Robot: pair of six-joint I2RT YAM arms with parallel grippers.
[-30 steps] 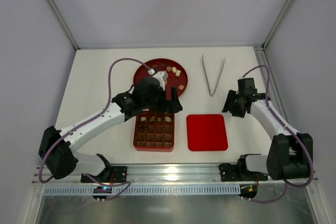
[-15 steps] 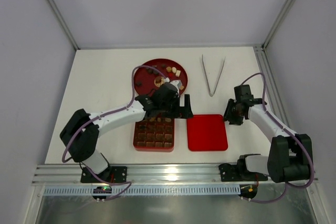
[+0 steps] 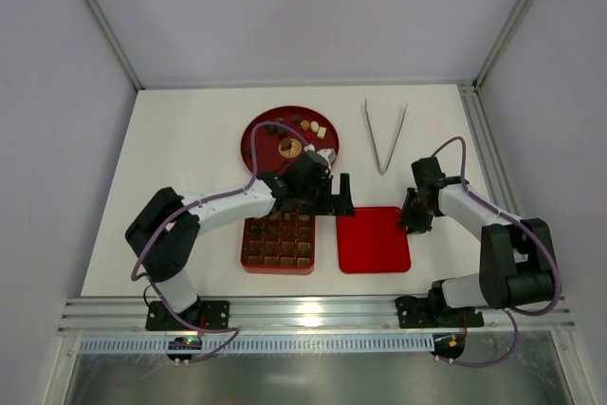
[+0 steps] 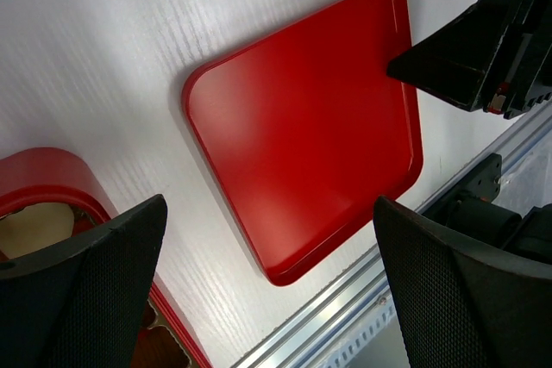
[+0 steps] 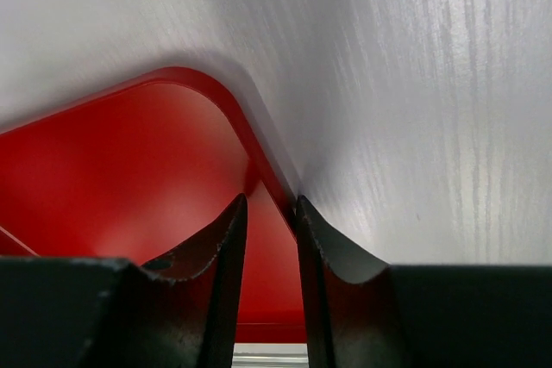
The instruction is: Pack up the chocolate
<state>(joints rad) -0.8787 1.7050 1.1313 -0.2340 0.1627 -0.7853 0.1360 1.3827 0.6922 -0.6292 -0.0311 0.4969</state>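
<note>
Chocolate (image 3: 321, 131): small, light, likely fragile pieces, which you pinch gently across opposite sides; left pincer (image 4: 269, 204) wide, empty; right pincer (image 5: 270, 204) narrow astride lid (image 5: 121, 152) rim, grip uncertain.

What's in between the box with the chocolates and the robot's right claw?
The flat red lid lies there, with the box on one side and the right gripper at its other edge. The top view shows it.
</note>
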